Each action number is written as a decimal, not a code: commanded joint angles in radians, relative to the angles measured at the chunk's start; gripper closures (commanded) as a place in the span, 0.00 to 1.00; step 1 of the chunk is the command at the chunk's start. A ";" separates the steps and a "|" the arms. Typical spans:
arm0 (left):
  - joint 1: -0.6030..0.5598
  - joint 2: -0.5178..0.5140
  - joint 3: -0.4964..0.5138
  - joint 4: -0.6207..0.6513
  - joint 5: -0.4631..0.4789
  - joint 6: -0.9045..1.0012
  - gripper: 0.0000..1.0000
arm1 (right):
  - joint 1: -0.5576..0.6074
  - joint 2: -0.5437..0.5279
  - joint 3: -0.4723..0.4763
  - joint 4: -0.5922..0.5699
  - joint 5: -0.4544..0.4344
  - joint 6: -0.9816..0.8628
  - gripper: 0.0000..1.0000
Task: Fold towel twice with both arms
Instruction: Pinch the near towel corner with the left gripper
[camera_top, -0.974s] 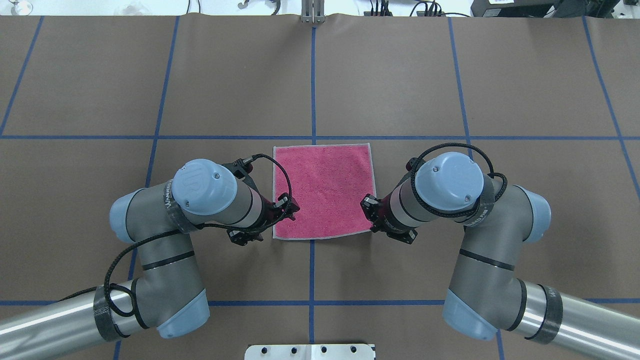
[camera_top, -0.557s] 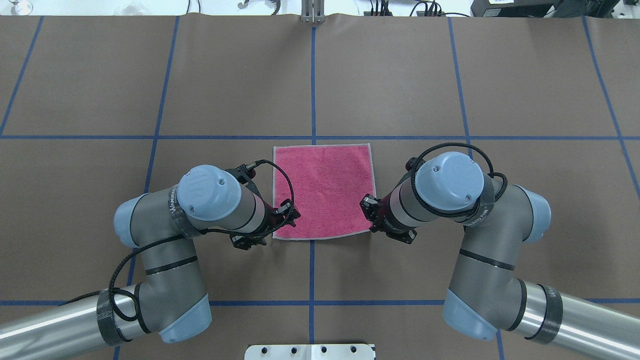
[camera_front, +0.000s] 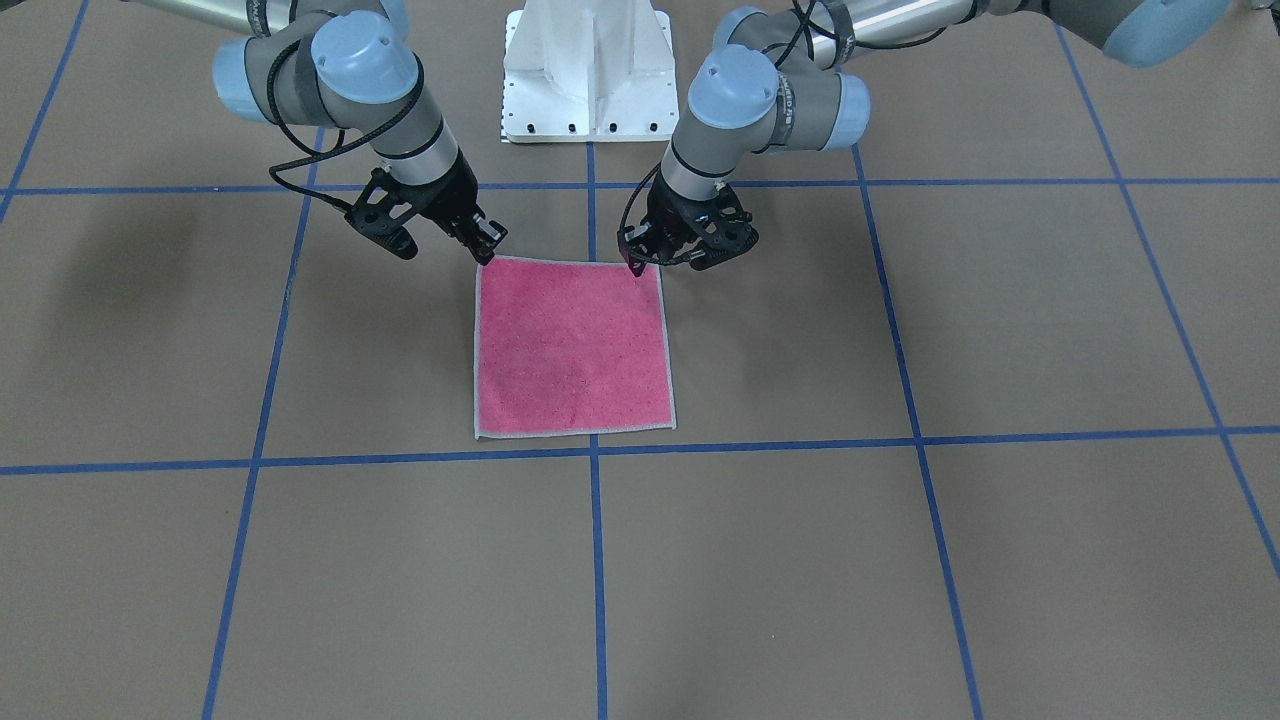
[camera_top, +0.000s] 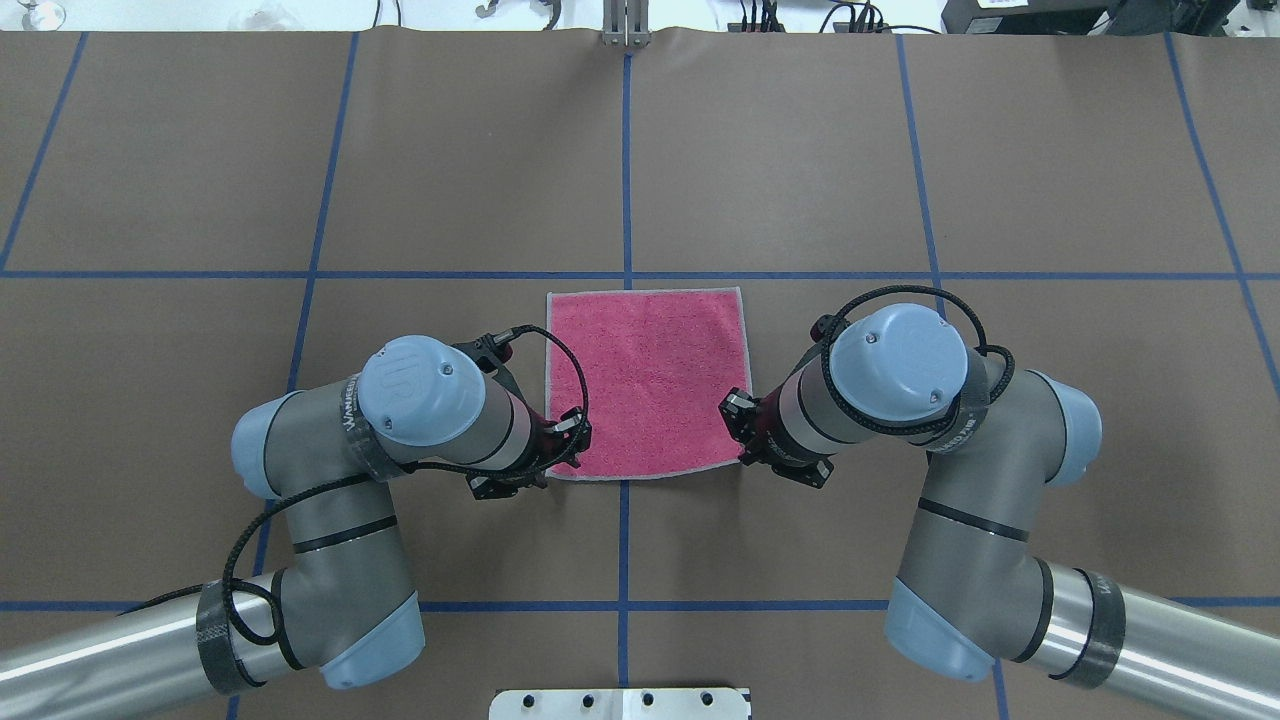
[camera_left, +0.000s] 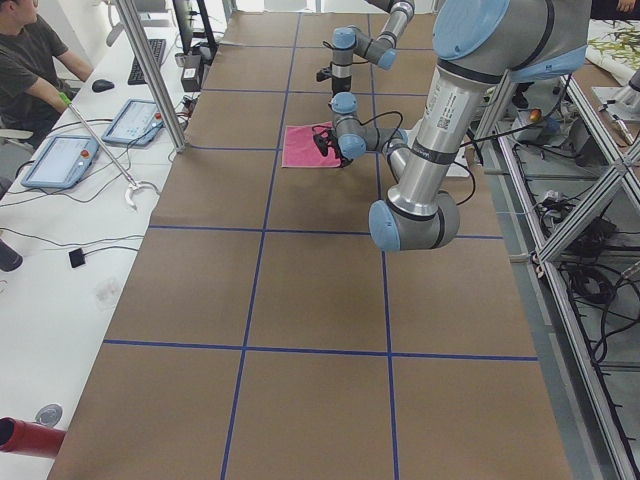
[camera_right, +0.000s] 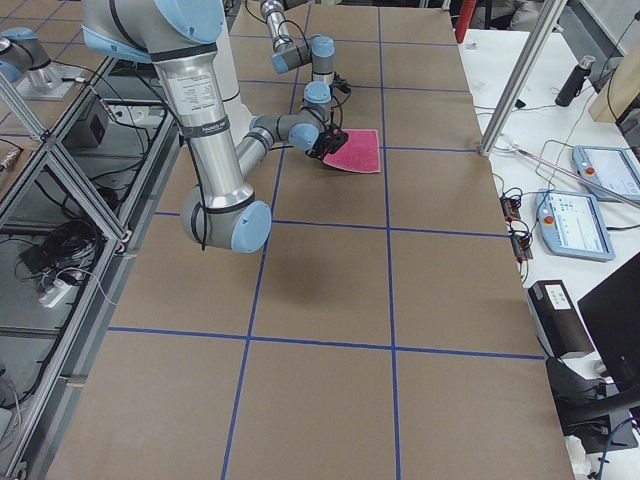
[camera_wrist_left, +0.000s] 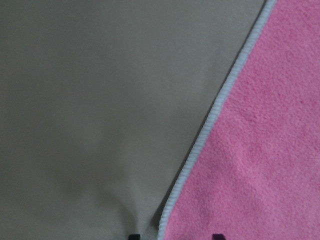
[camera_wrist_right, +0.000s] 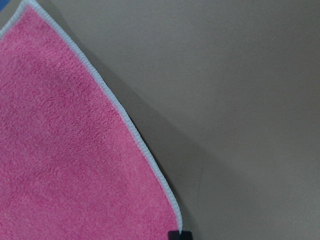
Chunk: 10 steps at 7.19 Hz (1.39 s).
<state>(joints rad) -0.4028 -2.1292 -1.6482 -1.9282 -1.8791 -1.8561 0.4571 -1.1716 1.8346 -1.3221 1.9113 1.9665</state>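
Observation:
Except for its raised near right corner, the towel (camera_top: 650, 380) lies flat on the brown table, pink face up, with a pale border (camera_wrist_left: 210, 117). My left gripper (camera_top: 562, 452) is low at the towel's near left corner. It is open, and its two fingertips (camera_wrist_left: 132, 236) straddle the border. My right gripper (camera_top: 741, 441) is at the near right corner. Its tips (camera_wrist_right: 179, 234) are together on the towel's edge, which casts a shadow on the table there. In the front-facing view the left gripper (camera_front: 637, 262) and right gripper (camera_front: 488, 252) sit at the two corners of the towel (camera_front: 570, 345) nearest the robot.
Blue tape lines (camera_top: 625, 160) divide the brown table cover into squares. The white pedestal (camera_front: 590, 70) stands behind the towel at the robot's side. A person (camera_left: 30, 60) sits at a side desk with tablets (camera_left: 60, 160), off the table.
My left arm has barely moved, lowering its gripper slightly at the towel's near left corner. The right arm and the towel have not moved.

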 joint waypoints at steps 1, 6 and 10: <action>0.001 0.002 0.001 0.000 0.000 0.000 0.74 | 0.000 0.001 0.000 0.000 0.000 0.002 1.00; -0.004 0.005 -0.027 0.003 -0.002 -0.002 1.00 | 0.002 0.000 0.002 0.000 -0.002 0.000 1.00; 0.001 0.026 -0.100 0.003 -0.006 -0.012 1.00 | -0.003 -0.014 0.023 0.000 0.005 0.005 1.00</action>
<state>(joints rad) -0.4047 -2.1089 -1.7284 -1.9252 -1.8838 -1.8664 0.4576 -1.1840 1.8463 -1.3223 1.9133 1.9693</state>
